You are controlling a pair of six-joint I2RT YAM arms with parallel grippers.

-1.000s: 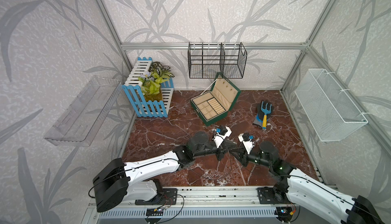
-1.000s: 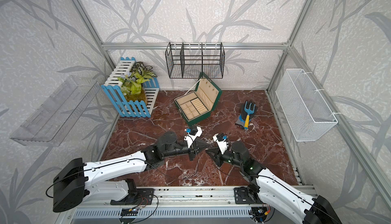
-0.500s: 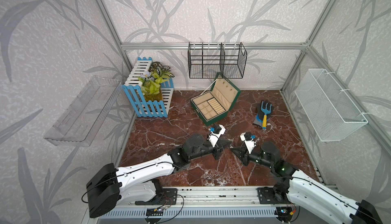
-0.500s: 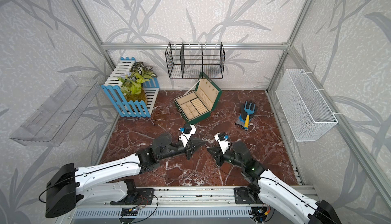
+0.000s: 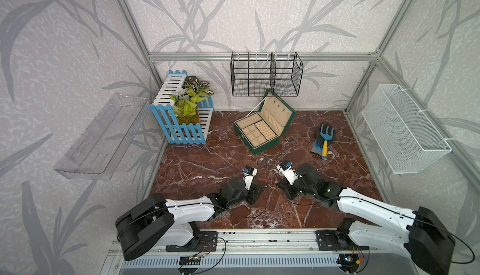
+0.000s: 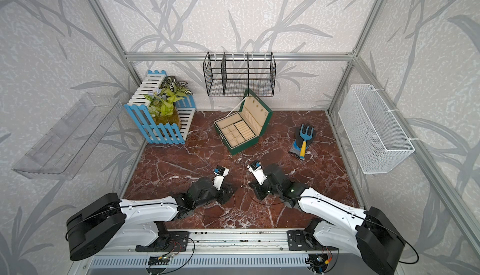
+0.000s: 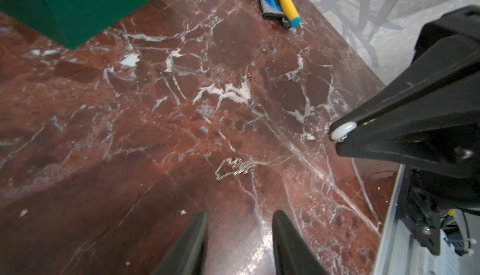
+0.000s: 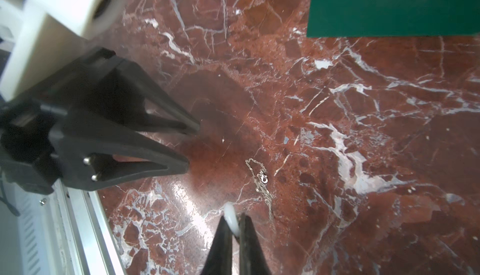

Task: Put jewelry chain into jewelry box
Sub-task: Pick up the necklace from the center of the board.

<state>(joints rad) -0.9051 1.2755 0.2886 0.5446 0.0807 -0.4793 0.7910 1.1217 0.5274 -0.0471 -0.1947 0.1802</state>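
Bright even light, blurry wrist views

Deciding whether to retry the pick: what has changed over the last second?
The left gripper opened and drew back toward its base, away from the right gripper, which is shut and shifted slightly leftward. The jewelry chain lies on the marble floor between them. The jewelry box is unmoved, lid open.

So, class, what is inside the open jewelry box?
Only beige lining shows in the jewelry box: square compartments, ring rolls, hooks in the lid. No chain is visible inside; the jewelry chain lies out on the marble floor. Compartment bottoms behind the near wall are hidden.
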